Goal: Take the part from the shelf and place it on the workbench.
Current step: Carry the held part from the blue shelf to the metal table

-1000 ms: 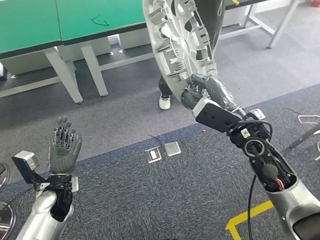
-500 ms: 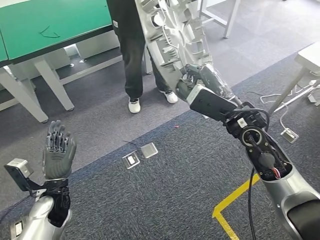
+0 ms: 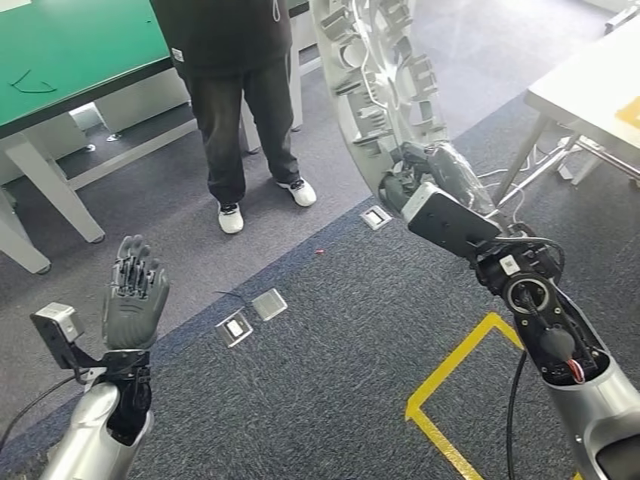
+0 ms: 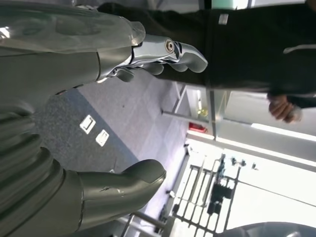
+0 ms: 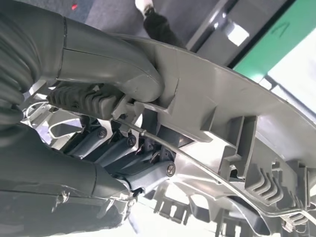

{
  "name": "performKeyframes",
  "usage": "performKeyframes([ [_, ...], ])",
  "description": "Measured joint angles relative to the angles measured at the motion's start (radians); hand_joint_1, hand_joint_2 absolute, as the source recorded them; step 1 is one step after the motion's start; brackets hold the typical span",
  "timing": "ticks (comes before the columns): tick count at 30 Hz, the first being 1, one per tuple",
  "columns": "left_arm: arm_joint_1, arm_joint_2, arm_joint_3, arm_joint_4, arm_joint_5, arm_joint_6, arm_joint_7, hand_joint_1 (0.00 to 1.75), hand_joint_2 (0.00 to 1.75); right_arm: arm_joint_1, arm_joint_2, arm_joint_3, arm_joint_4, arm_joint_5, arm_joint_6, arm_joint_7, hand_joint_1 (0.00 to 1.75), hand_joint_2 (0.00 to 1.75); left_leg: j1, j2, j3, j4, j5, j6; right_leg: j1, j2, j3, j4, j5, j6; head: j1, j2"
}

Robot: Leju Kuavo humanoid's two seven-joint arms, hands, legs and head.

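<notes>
The part is a large grey plastic wheel cover (image 3: 377, 80) with ribs and clips on its back, held up on edge at the top middle of the head view. My right hand (image 3: 423, 180) grips its lower rim; the right wrist view shows my thumb (image 5: 111, 64) pressed on the wheel cover (image 5: 231, 123) and the darker fingers (image 5: 123, 148) under its rim. My left hand (image 3: 134, 295) is raised at the lower left, palm forward, fingers up and apart, holding nothing; the left wrist view shows the same empty left hand (image 4: 111, 113).
A person in dark clothes and white shoes (image 3: 234, 100) stands just ahead, beside a green-topped workbench (image 3: 68, 55) at the upper left. A white table (image 3: 596, 85) is at the upper right. Floor boxes (image 3: 249, 315) and yellow tape (image 3: 453, 370) mark the carpet.
The whole view has swung: the green bench slid left, the person came fully into view, and a white table appeared at the right. My right hand still holds the wheel cover.
</notes>
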Motion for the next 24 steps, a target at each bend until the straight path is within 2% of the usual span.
performKeyframes([
  [1,-0.002,0.001,0.000,0.000,-0.001,-0.003,0.006,0.00,1.75,0.002,0.000,-0.003,-0.001,0.001,-0.004,-0.001,1.75,1.75,-0.003,0.007,-0.001,0.005,-0.003,-0.005,0.003,0.003,0.000,-0.005,-0.003,-0.008,-0.002,0.000],
  [3,-0.004,0.003,0.000,0.000,-0.001,-0.009,0.018,0.00,1.75,0.009,0.000,-0.009,-0.005,0.003,-0.012,-0.002,1.75,1.75,0.000,0.019,0.001,0.009,-0.008,-0.012,0.003,0.029,-0.005,-0.001,-0.003,-0.027,-0.011,0.000],
  [4,-0.006,0.004,0.000,0.000,-0.002,-0.011,0.026,0.00,1.75,0.011,0.000,-0.013,-0.007,0.003,-0.014,-0.002,1.75,1.75,0.004,0.007,-0.001,0.020,-0.018,-0.016,0.003,0.040,-0.005,-0.001,-0.002,-0.034,-0.016,0.000],
  [5,-0.007,0.005,0.000,0.000,-0.002,-0.012,0.031,0.00,1.75,0.013,0.000,-0.017,-0.010,0.004,-0.015,-0.002,1.75,1.75,0.008,-0.015,-0.012,0.048,-0.038,-0.020,0.003,0.051,-0.005,-0.002,0.000,-0.040,-0.019,0.000],
  [7,-0.008,0.007,0.000,-0.001,-0.004,-0.013,0.040,0.00,1.75,0.016,0.000,-0.021,-0.015,0.005,-0.016,-0.002,1.75,1.75,0.011,-0.073,-0.064,0.166,-0.100,-0.023,0.004,0.071,-0.006,-0.003,0.003,-0.049,-0.026,0.000],
  [8,-0.007,0.009,0.000,0.000,-0.004,-0.013,0.042,0.00,1.75,0.018,0.000,-0.022,-0.015,0.005,-0.017,-0.002,1.75,1.75,0.011,-0.088,-0.101,0.239,-0.129,-0.022,0.006,0.082,-0.007,-0.003,0.004,-0.052,-0.028,0.000],
  [9,-0.007,0.010,0.000,0.000,-0.005,-0.013,0.045,0.00,1.75,0.021,0.000,-0.023,-0.016,0.005,-0.017,-0.002,1.75,1.75,0.010,-0.095,-0.132,0.296,-0.144,-0.019,0.009,0.095,-0.007,-0.002,0.005,-0.054,-0.029,0.000],
  [10,-0.006,0.011,0.000,0.000,-0.005,-0.013,0.046,0.00,1.75,0.024,0.000,-0.024,-0.017,0.005,-0.018,-0.002,1.75,1.75,0.009,-0.099,-0.148,0.319,-0.141,-0.014,0.013,0.109,-0.008,-0.003,0.006,-0.055,-0.029,0.000],
  [11,-0.007,0.013,0.000,0.000,-0.005,-0.013,0.047,0.00,1.75,0.027,0.000,-0.025,-0.017,0.005,-0.018,-0.002,1.75,1.75,0.006,-0.102,-0.145,0.299,-0.119,-0.006,0.016,0.123,-0.008,-0.003,0.007,-0.057,-0.029,0.000],
  [12,-0.008,0.014,0.000,-0.001,-0.005,-0.013,0.047,0.00,1.75,0.029,0.000,-0.025,-0.018,0.005,-0.018,-0.001,1.75,1.75,0.001,-0.110,-0.121,0.241,-0.083,0.003,0.018,0.137,-0.008,-0.003,0.008,-0.058,-0.029,0.000],
  [14,-0.012,0.017,0.000,-0.001,-0.005,-0.013,0.047,0.00,1.75,0.032,0.000,-0.027,-0.018,0.005,-0.018,-0.002,1.75,1.75,-0.009,-0.152,-0.053,0.091,-0.018,0.023,0.016,0.162,-0.009,-0.005,0.011,-0.057,-0.029,0.000],
  [15,-0.014,0.018,0.000,-0.002,-0.005,-0.013,0.047,0.00,1.75,0.033,0.000,-0.028,-0.018,0.006,-0.018,-0.002,1.75,1.75,-0.013,-0.170,-0.029,0.041,0.000,0.030,0.013,0.173,-0.010,-0.006,0.013,-0.055,-0.029,0.000],
  [16,-0.017,0.019,0.000,-0.002,-0.005,-0.013,0.047,0.00,1.75,0.035,0.000,-0.030,-0.019,0.006,-0.019,-0.002,1.75,1.75,-0.017,-0.179,-0.017,0.016,0.006,0.034,0.009,0.183,-0.012,-0.008,0.015,-0.051,-0.029,0.000],
  [18,-0.021,0.020,-0.001,-0.003,-0.005,-0.013,0.047,0.00,1.75,0.039,0.000,-0.033,-0.020,0.007,-0.021,-0.002,1.75,1.75,-0.019,-0.160,-0.011,0.000,0.012,0.037,0.007,0.206,-0.015,-0.016,0.022,-0.039,-0.031,0.000],
  [19,-0.022,0.019,-0.001,-0.004,-0.005,-0.013,0.047,0.00,1.75,0.042,0.000,-0.035,-0.022,0.008,-0.021,-0.002,1.75,1.75,-0.017,-0.146,-0.006,-0.012,0.018,0.037,0.010,0.201,-0.018,-0.017,0.021,-0.035,-0.031,0.000],
  [20,-0.023,0.018,-0.001,-0.004,-0.005,-0.013,0.047,0.00,1.75,0.043,0.000,-0.037,-0.023,0.009,-0.021,-0.002,1.75,1.75,-0.013,-0.132,-0.001,-0.027,0.025,0.038,0.015,0.178,-0.025,-0.005,0.008,-0.030,-0.027,0.000],
  [21,-0.024,0.017,-0.001,-0.005,-0.005,-0.013,0.048,0.00,1.75,0.042,0.000,-0.038,-0.025,0.010,-0.020,-0.004,1.75,1.75,-0.009,-0.118,0.004,-0.041,0.032,0.039,0.019,0.146,-0.041,0.030,-0.017,-0.026,-0.021,0.000],
  [22,-0.022,0.017,-0.001,-0.006,-0.005,-0.012,0.049,0.00,1.75,0.042,0.000,-0.039,-0.025,0.012,-0.020,-0.005,1.75,1.75,-0.009,-0.106,0.006,-0.047,0.035,0.039,0.020,0.107,-0.065,0.087,-0.051,-0.023,-0.016,0.000],
  [23,-0.019,0.017,-0.001,-0.006,-0.005,-0.011,0.049,0.00,1.75,0.040,0.001,-0.039,-0.025,0.015,-0.019,-0.007,1.75,1.75,-0.008,-0.093,0.007,-0.050,0.036,0.040,0.018,0.082,-0.094,0.156,-0.086,-0.018,-0.011,0.000],
  [24,-0.015,0.018,-0.001,-0.006,-0.005,-0.010,0.050,0.00,1.75,0.039,0.001,-0.040,-0.025,0.017,-0.019,-0.009,1.75,1.75,-0.007,-0.080,0.007,-0.049,0.036,0.039,0.015,0.069,-0.118,0.216,-0.110,-0.013,-0.010,0.000],
])
